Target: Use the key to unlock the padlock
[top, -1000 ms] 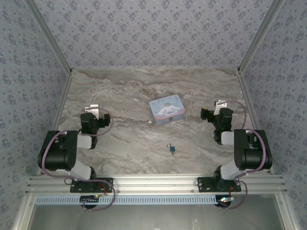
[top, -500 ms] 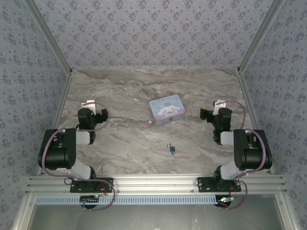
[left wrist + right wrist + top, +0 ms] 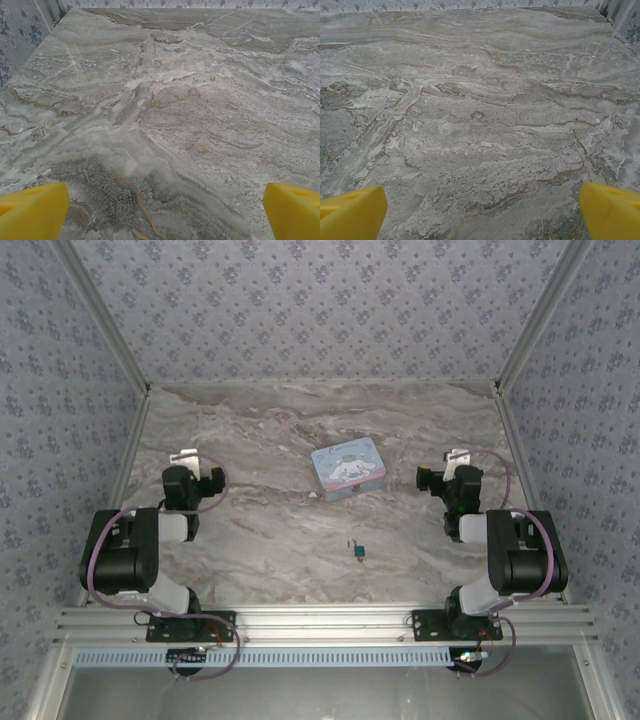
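Observation:
The tiny blue-teal padlock (image 3: 358, 553) lies on the marble table (image 3: 280, 440) near the front middle, between the two arms. A thin dark sliver, the key (image 3: 350, 543), lies just to its upper left; whether the two touch is too small to tell. My left gripper (image 3: 188, 460) hovers at the left side, far from both. My right gripper (image 3: 455, 460) hovers at the right side, also far from them. In the left wrist view the yellow fingertips (image 3: 32, 210) stand wide apart over bare marble. The right wrist view has the same wide gap between its fingertips (image 3: 352, 212).
A pale blue rectangular cartoon tin (image 3: 348, 467) sits behind the padlock in the middle of the table. Patterned walls close in the left, right and back edges. An aluminium rail (image 3: 320, 625) runs along the front by the arm bases.
The left gripper drew slightly back and to the left about a second ago, then stayed still. The right gripper shifted only a little. Padlock, key and tin have not moved.

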